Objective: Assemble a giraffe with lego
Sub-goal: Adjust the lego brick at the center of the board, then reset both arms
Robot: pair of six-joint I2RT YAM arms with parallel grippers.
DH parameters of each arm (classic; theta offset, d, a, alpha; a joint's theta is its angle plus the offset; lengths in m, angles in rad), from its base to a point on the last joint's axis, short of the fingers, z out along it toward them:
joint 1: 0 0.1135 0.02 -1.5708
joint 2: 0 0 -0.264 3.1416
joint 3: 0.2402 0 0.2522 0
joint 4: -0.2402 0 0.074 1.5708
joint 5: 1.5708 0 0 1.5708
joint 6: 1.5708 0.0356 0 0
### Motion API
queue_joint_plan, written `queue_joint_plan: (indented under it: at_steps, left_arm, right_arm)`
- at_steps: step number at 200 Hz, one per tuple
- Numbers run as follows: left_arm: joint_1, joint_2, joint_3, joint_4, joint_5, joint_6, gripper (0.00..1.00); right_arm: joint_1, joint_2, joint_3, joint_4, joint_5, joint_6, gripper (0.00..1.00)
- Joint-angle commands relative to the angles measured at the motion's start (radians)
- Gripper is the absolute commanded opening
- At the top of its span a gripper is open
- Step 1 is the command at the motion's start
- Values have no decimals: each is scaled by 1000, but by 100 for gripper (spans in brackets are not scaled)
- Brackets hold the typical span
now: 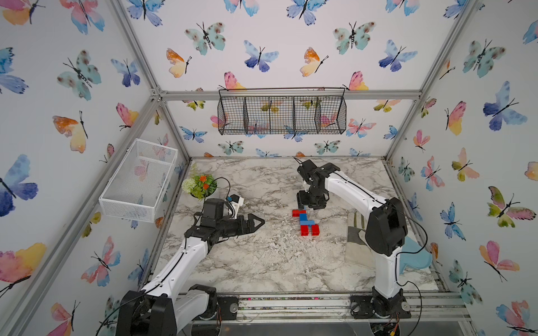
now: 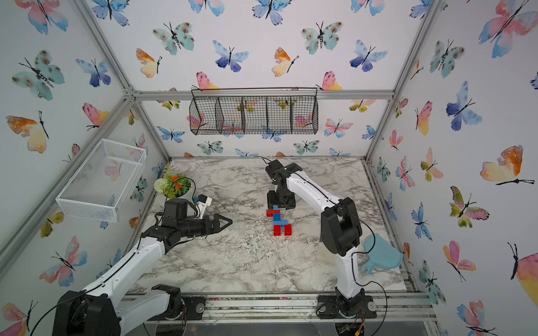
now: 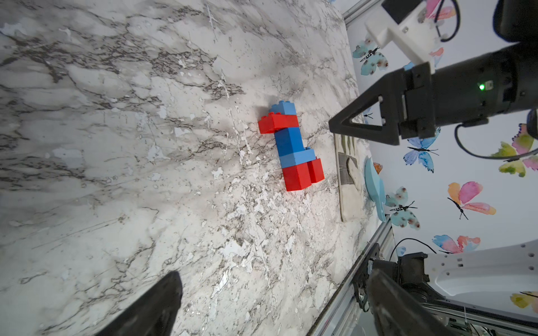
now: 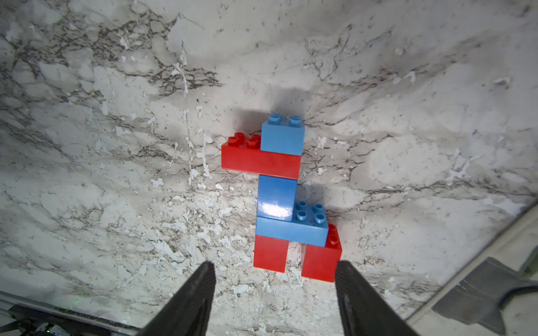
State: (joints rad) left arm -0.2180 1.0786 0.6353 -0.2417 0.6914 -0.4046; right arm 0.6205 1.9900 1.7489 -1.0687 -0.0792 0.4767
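Observation:
The lego giraffe [image 4: 281,200] lies flat on the marble table [image 1: 262,261], all its bricks joined: two red square legs, long blue body, blue neck, long red head, and a light-blue square on top. It shows in both top views [image 1: 305,222] [image 2: 278,221] and in the left wrist view [image 3: 292,147]. My right gripper [image 4: 275,270] hangs open above it, apart from the bricks, at the head end in a top view [image 1: 309,206]. My left gripper [image 1: 260,223] [image 3: 273,293] is open and holds nothing, a little left of the giraffe.
A potted plant [image 1: 201,184] stands at the table's back left. A folded cloth [image 1: 356,232] and a light-blue dish [image 2: 381,256] lie by the right edge. A white mesh basket [image 1: 139,177] hangs on the left wall and a black wire basket [image 1: 282,113] on the back wall.

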Motion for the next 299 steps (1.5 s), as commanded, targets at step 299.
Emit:
queue_joint_plan:
  at_steps: [299]
  left_arm:
    - [212,214,-398,1201,-698,389,98]
  right_arm:
    - [-369,-632,-1271,1721,387,-597,98]
